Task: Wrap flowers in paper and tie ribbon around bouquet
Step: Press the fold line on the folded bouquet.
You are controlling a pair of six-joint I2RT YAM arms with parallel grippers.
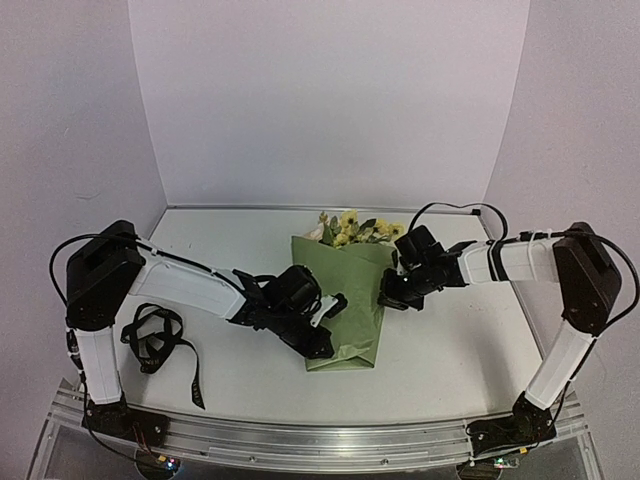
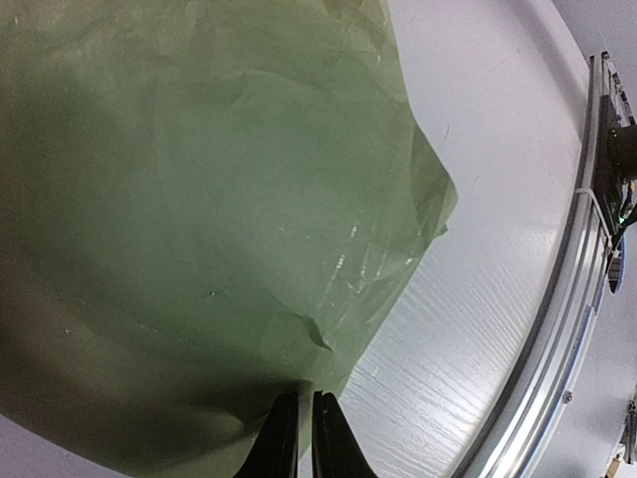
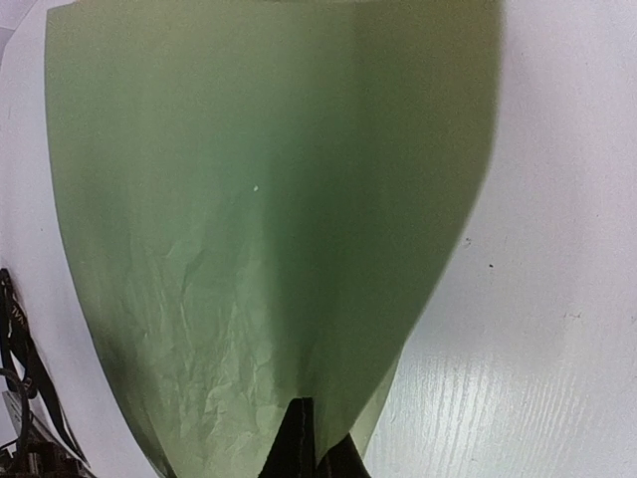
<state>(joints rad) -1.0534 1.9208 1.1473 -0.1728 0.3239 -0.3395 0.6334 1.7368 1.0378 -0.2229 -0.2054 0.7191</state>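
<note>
The bouquet lies in the middle of the table as a cone of olive-green paper (image 1: 350,300), with the flowers' yellow blooms (image 1: 352,226) sticking out of its far end. My left gripper (image 1: 338,303) is at the cone's left edge; in the left wrist view its jaws (image 2: 306,403) are pinched on a thin edge of the paper (image 2: 219,199). My right gripper (image 1: 388,292) is at the cone's right edge; in the right wrist view it (image 3: 317,416) is shut, with the paper (image 3: 269,179) folded in between its fingers. The black ribbon (image 1: 155,338) lies bunched at the near left, untouched.
One end of the ribbon trails toward the near edge (image 1: 195,385), and part of it shows at the left border of the right wrist view (image 3: 18,344). A metal rail (image 1: 320,445) runs along the table's front edge. White walls close in the back and both sides.
</note>
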